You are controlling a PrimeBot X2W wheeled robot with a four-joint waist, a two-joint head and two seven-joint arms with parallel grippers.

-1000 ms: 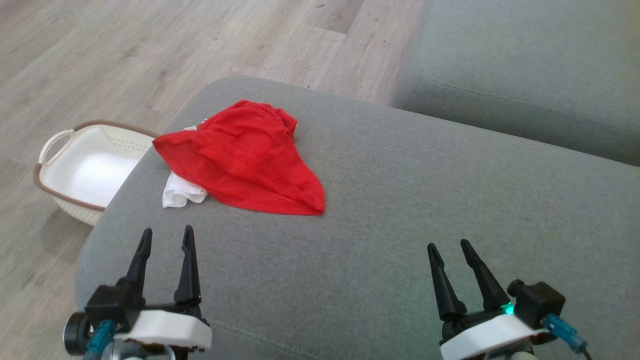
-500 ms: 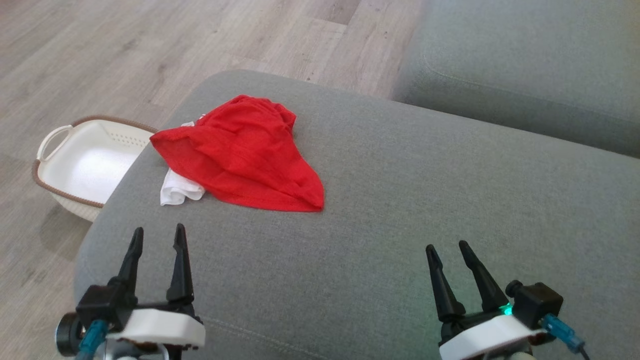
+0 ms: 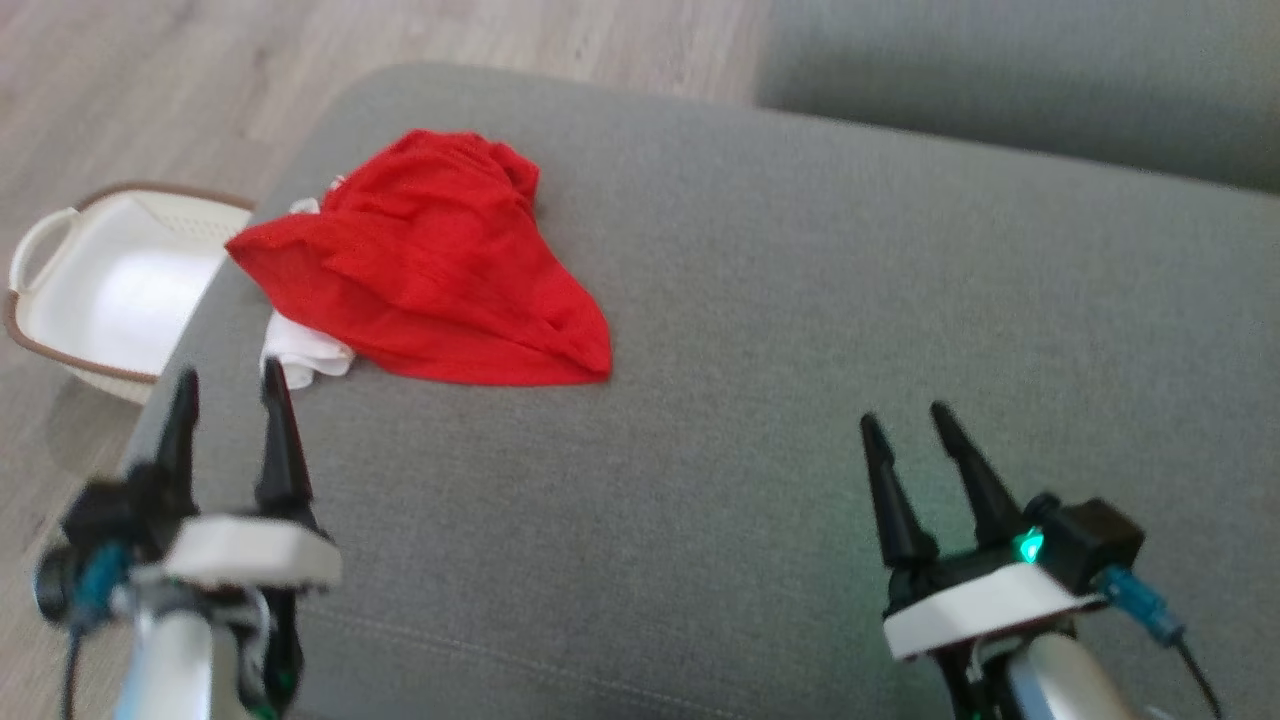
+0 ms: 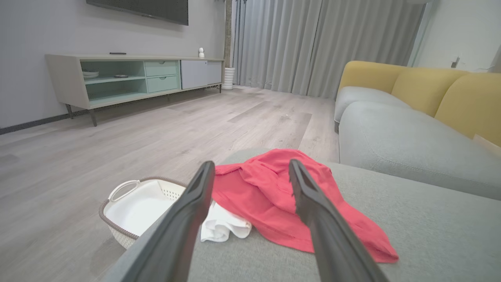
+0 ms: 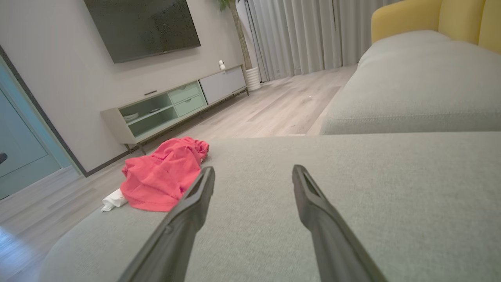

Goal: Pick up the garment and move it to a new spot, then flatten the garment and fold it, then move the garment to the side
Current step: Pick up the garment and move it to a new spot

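Note:
A crumpled red garment (image 3: 430, 265) lies on the left part of the grey sofa cushion (image 3: 760, 300), with a bit of white cloth (image 3: 300, 350) poking out under its near-left edge. The left wrist view has the garment (image 4: 274, 196) just beyond the fingers; in the right wrist view it (image 5: 162, 176) lies far to the left. My left gripper (image 3: 228, 385) hovers open just short of the white cloth, nothing between its fingers. My right gripper (image 3: 908, 420) stands open over bare cushion, well to the right of the garment.
A white basket with a brown rim (image 3: 100, 290) sits on the wooden floor left of the cushion (image 4: 133, 203). A second grey seat with yellow backrests (image 4: 411, 129) lies to the right. A TV cabinet (image 4: 129, 76) stands by the far wall.
The head view has shifted, so the scene sits further left and higher. Both grippers have moved forward, the left one closer to the garment's near-left edge. Both stay open.

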